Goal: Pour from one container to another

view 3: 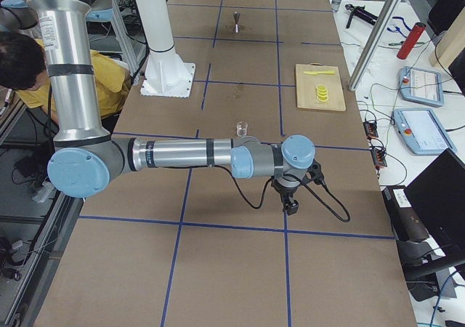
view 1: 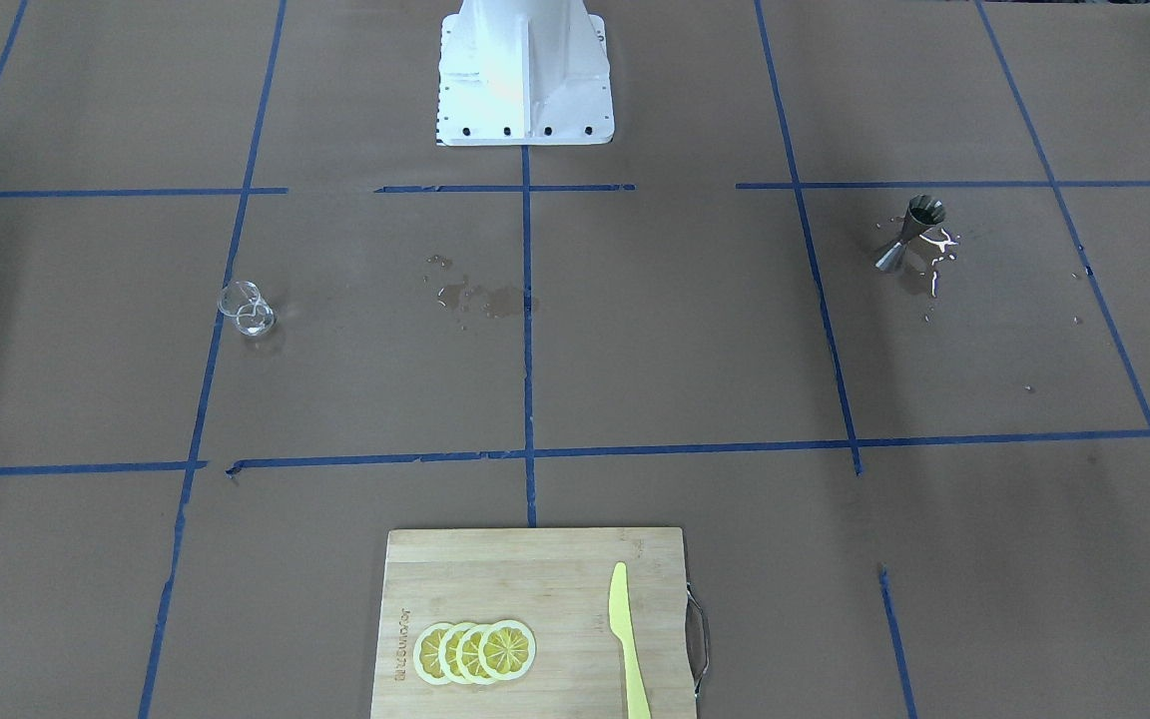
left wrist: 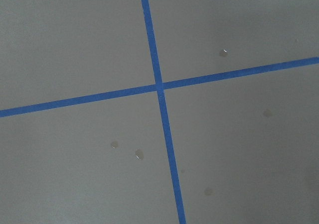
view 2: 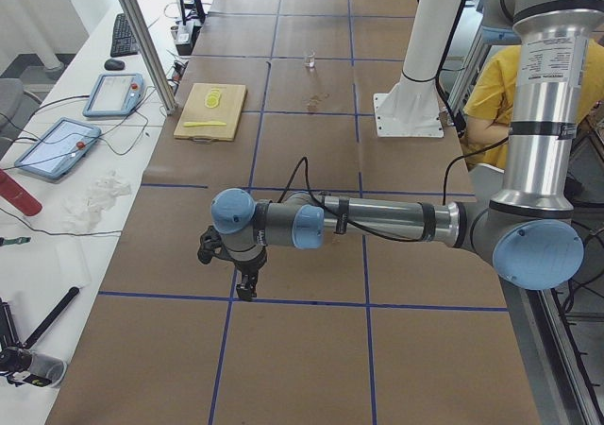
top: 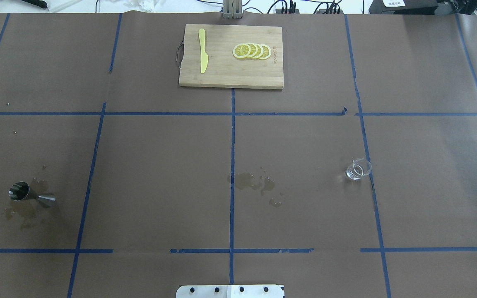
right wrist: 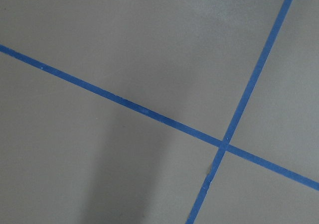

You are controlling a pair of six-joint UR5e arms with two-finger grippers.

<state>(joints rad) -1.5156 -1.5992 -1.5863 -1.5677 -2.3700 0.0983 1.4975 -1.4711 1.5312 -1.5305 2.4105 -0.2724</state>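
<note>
The clear glass cup stands upright on the brown table, right of centre in the overhead view, also visible as the cup in the front-facing view. The steel jigger stands far to the left, with spilled liquid around it; the jigger glints beside shiny droplets. Neither gripper is near them. My left gripper hangs over the table's near end in the left side view. My right gripper hangs low in the right side view. I cannot tell whether either is open or shut. Both wrist views show the table top and blue tape, the left also liquid drops.
A wooden cutting board at the far edge carries lemon slices and a yellow knife. A wet patch marks the table's middle. The white robot base stands at the near edge. Blue tape lines grid the surface.
</note>
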